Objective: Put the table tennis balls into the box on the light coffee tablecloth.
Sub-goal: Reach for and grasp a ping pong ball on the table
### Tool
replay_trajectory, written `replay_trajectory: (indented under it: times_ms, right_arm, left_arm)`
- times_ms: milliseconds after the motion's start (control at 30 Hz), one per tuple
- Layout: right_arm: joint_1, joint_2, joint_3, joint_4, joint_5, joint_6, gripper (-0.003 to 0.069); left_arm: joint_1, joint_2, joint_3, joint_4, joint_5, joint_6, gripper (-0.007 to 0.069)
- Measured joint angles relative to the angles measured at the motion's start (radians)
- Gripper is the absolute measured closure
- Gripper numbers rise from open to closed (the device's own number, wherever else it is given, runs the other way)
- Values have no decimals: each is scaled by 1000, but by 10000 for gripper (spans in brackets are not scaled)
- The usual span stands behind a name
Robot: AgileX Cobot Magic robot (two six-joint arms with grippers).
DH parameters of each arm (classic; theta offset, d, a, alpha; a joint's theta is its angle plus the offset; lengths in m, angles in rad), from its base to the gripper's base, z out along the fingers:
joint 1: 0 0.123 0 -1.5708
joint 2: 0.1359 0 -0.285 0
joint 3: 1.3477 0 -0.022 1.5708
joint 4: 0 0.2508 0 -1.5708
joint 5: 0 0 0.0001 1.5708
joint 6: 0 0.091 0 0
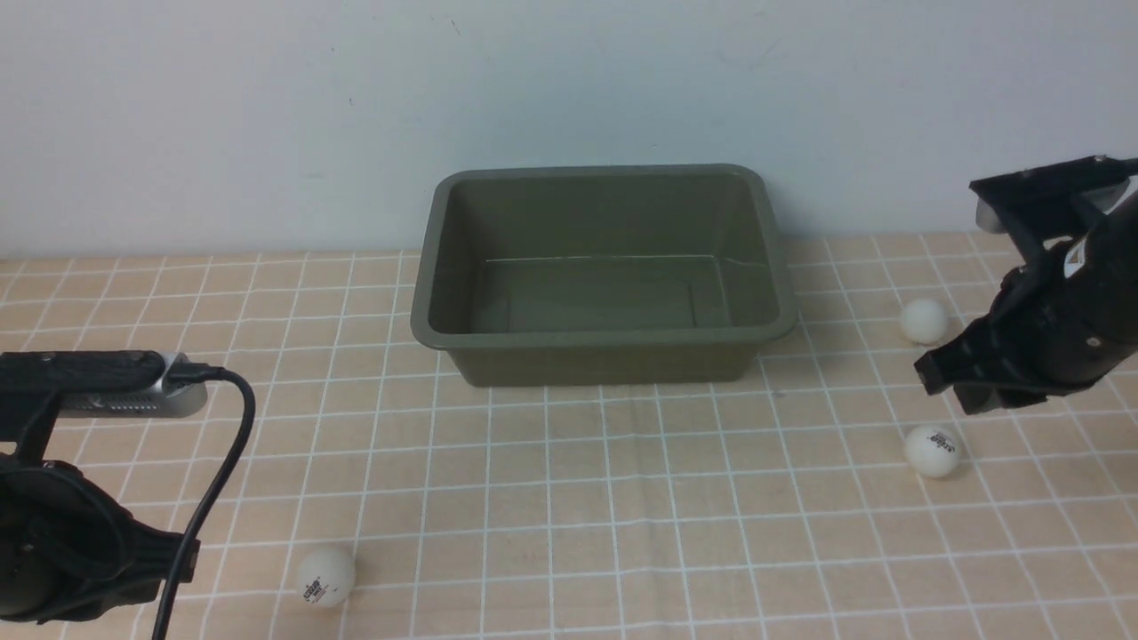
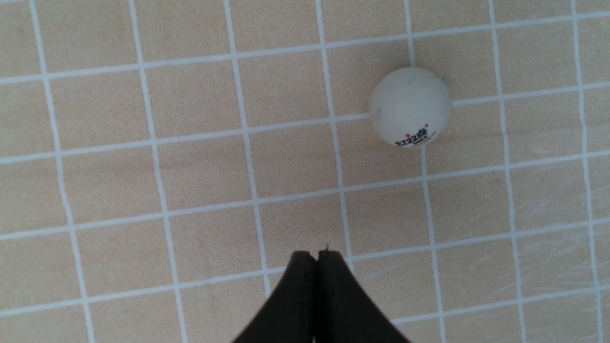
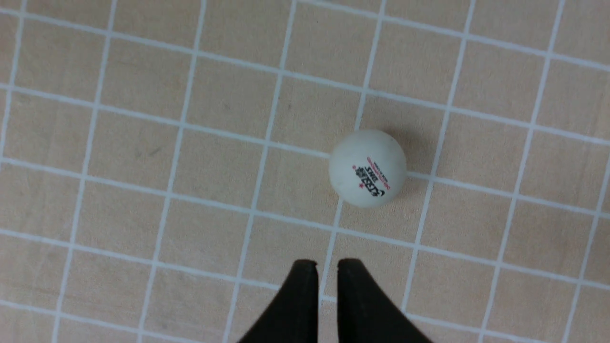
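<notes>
The box [image 1: 605,276] sits empty and open-topped at the middle of the light coffee tablecloth [image 1: 569,498] that covers the bench, its back close to the wall [image 1: 569,89]. I judge this placing lets either arm reach it from its own side. None of the three table tennis balls is in it yet; all lie on the cloth, well apart from the box. The left ball [image 1: 325,576] lies left of the box and well nearer the robot. The far right ball [image 1: 924,321] rests right of the box, about level with its front wall, and the near right ball [image 1: 933,451] lies right of the box and nearer the robot. The right pincer [image 3: 327,267] hangs over the cloth between those two right balls, only a slit apart and holding nothing. A printed ball, by its logo probably the near right one, lies just beyond it, untouched. That gap looks too narrow for a ball, so it would have to widen before a grasp. The left pincer [image 2: 317,259] is pressed fully together and empty, with the left ball ahead and off to one side. Nothing stands between any ball and the box. Only the box's rim has to be cleared, and a nudged ball may roll. A cable [image 1: 213,480] droops from the left arm near the left ball.
</notes>
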Motion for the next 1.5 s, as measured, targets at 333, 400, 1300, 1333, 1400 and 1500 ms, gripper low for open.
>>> replay_trajectory:
  times_ms: [333,400,1300,1333,1400,1500]
  right_arm:
    - [0,0,-5,0,8,-3,295]
    - [0,0,-5,0,8,-3,236]
    - [-93,256,-17,38,-142,-6,111]
    - [-93,263,-20,40,-142,-8,111]
    - [-93,278,-29,42,-143,-14,111]
    - [-93,304,-54,51,-143,-19,111]
  left_arm:
    - [0,0,0,0,0,9,693]
    - [0,0,0,0,0,10,693]
    - [0,1,0,0,0,10,693]
    - [0,1,0,0,0,10,693]
    - [0,1,0,0,0,10,693]
    - [0,1,0,0,0,10,693]
